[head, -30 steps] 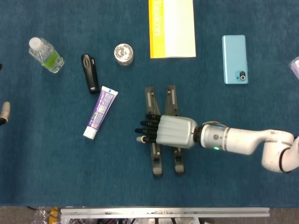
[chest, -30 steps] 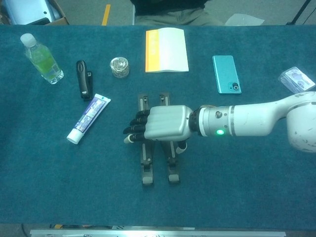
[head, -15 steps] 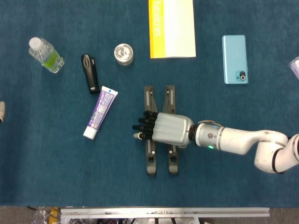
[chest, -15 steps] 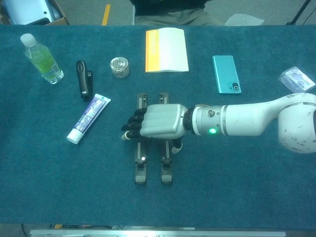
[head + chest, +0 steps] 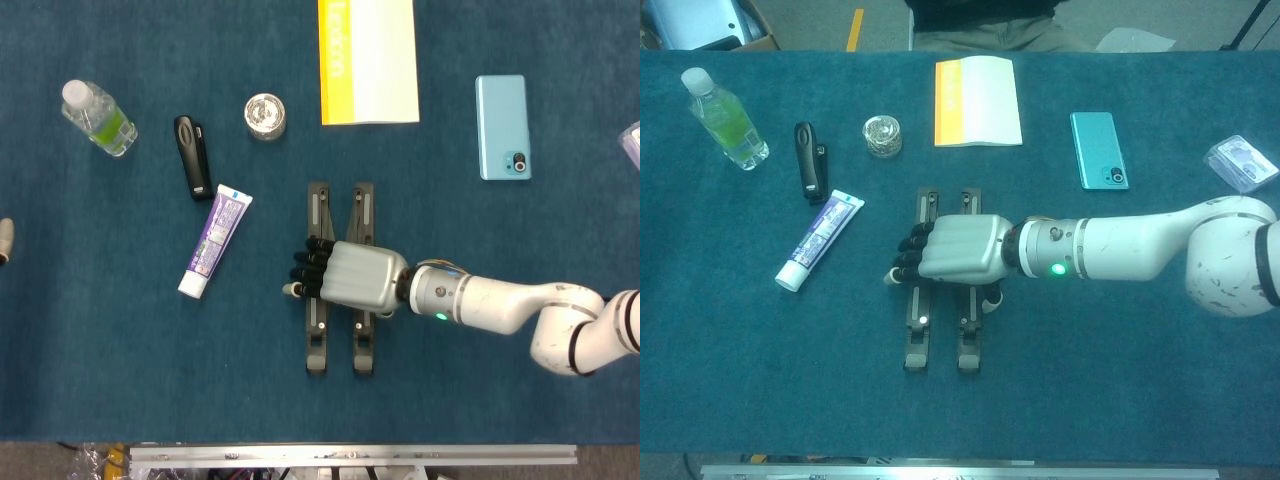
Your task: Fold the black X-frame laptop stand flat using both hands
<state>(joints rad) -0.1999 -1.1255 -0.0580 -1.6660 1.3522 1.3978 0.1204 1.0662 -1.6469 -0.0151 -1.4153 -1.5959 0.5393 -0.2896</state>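
The black X-frame laptop stand (image 5: pixel 362 205) lies on the blue table, its two bars almost parallel and pointing toward the front edge. In the chest view the stand (image 5: pixel 913 345) shows the same way. My right hand (image 5: pixel 352 276) lies palm down across the stand's middle, with dark fingers curled over the left bar and the thumb tucked by the right bar; the chest view shows this hand (image 5: pixel 958 248) too. The stand's crossing point is hidden under the hand. Only a sliver of my left hand (image 5: pixel 4 240) shows at the far left edge.
A toothpaste tube (image 5: pixel 216 243) lies just left of the stand. Behind it are a black clip-like device (image 5: pixel 192 156), a round silver tin (image 5: pixel 265 115), a water bottle (image 5: pixel 98 118), a yellow-white booklet (image 5: pixel 367 60) and a blue phone (image 5: pixel 502 126). A clear packet (image 5: pixel 1240 163) sits far right.
My right hand has shifted left with the stand; the stand's near ends swung left and its bars now lie straighter. The left hand's sliver slid further off the left edge.
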